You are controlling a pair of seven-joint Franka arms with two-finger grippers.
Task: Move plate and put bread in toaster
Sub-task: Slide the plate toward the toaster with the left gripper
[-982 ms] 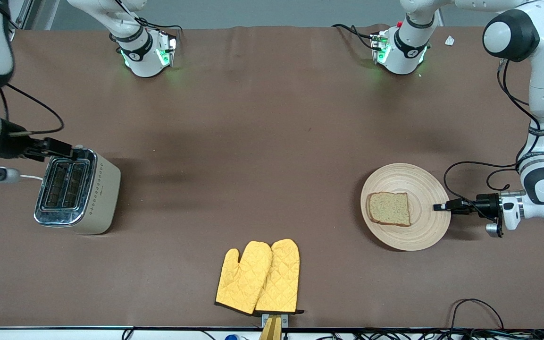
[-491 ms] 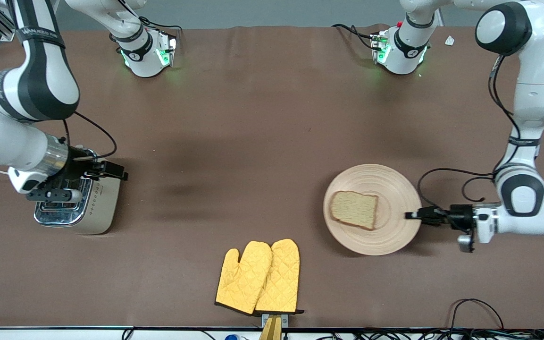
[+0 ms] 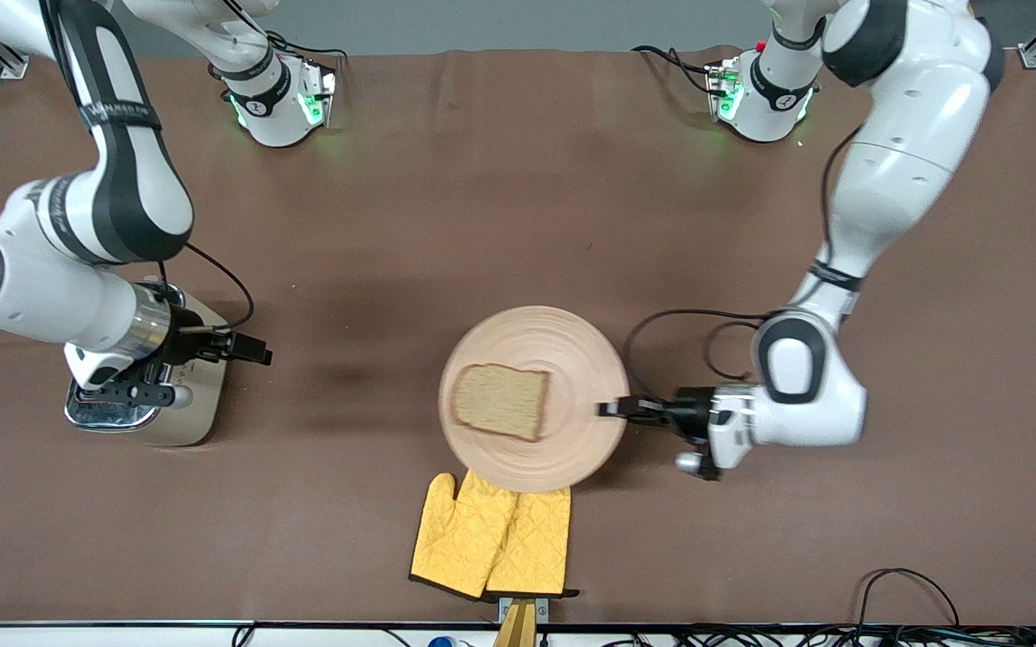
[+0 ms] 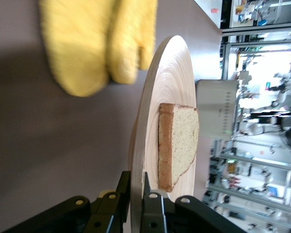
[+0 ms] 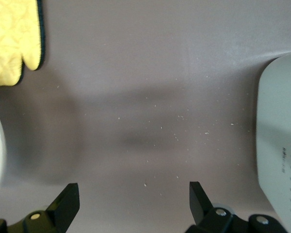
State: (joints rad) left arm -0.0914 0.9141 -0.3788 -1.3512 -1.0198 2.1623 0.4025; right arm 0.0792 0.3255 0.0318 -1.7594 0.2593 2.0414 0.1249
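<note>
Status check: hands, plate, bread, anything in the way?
Left hand shut on plate rim, bread aboard. Right hand open beside toaster. Plate edge overlaps the oven mitts.

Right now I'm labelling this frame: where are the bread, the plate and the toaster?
bread (image 3: 500,401): front view, middle of the slice's top face.
plate (image 3: 562,346): front view, bare grooved surface near the rim.
toaster (image 3: 201,413): front view, its cream side.
</note>
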